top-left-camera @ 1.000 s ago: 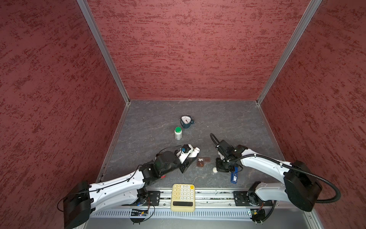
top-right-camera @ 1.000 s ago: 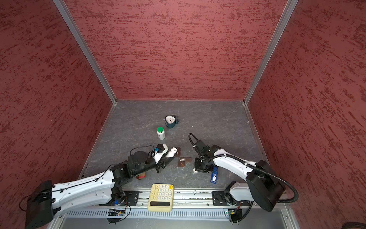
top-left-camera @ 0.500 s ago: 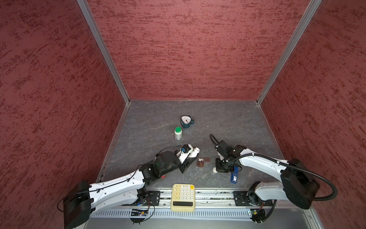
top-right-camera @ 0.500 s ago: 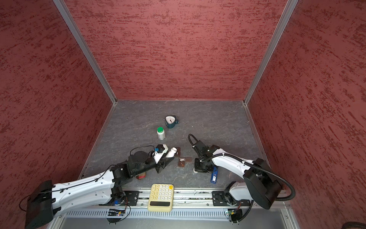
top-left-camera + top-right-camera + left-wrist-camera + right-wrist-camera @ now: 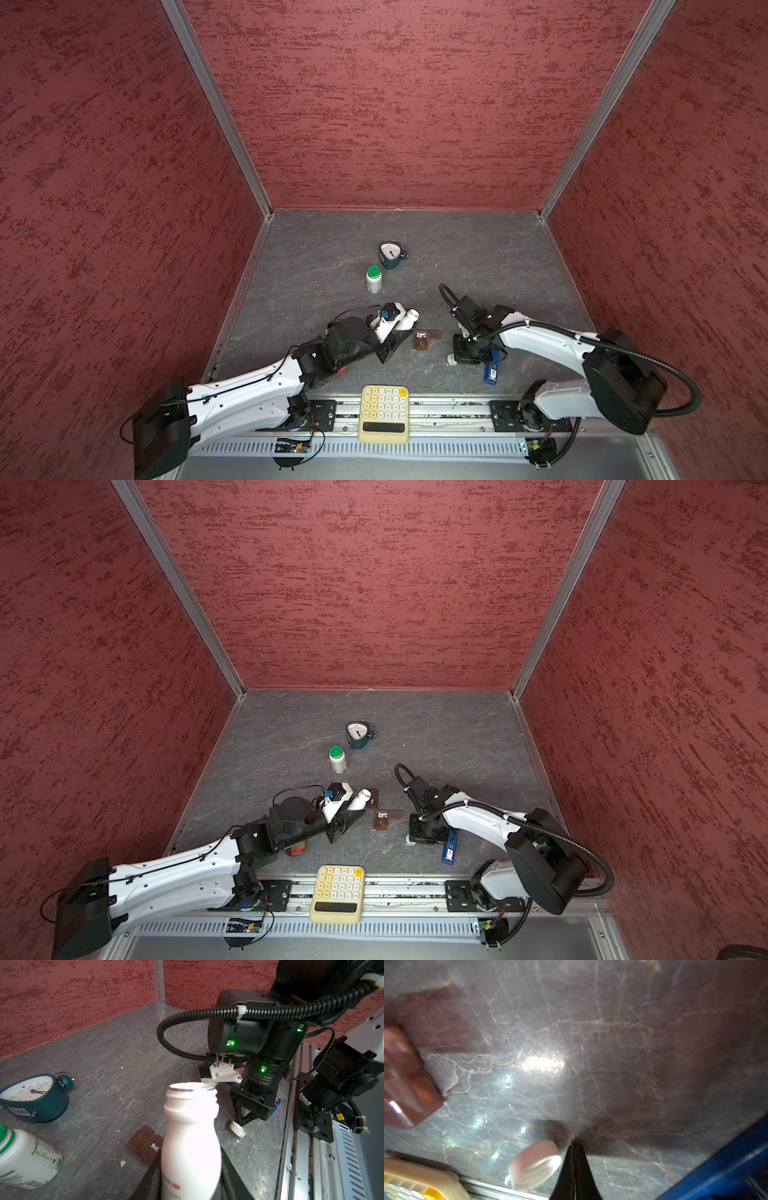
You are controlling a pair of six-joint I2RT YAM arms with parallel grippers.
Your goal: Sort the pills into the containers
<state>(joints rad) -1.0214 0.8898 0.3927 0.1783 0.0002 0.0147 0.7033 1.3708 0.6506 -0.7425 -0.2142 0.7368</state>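
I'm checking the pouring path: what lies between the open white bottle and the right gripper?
The brown pill box lies between the bottle and the right gripper; both top views show it.

The right arm's black elbow housing (image 5: pixel 619 386) has shifted slightly leftward in both top views. The right gripper (image 5: pixel 574 1146) has closed fully, beside the small white round plastic cap (image 5: pixel 535 1164).

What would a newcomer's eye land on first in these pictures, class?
The left gripper clamps an open white bottle, tilted, close to the brown pill box at mid-table. The right gripper, shut, points down beside a loose white cap. A yellow calculator sits at the front edge.
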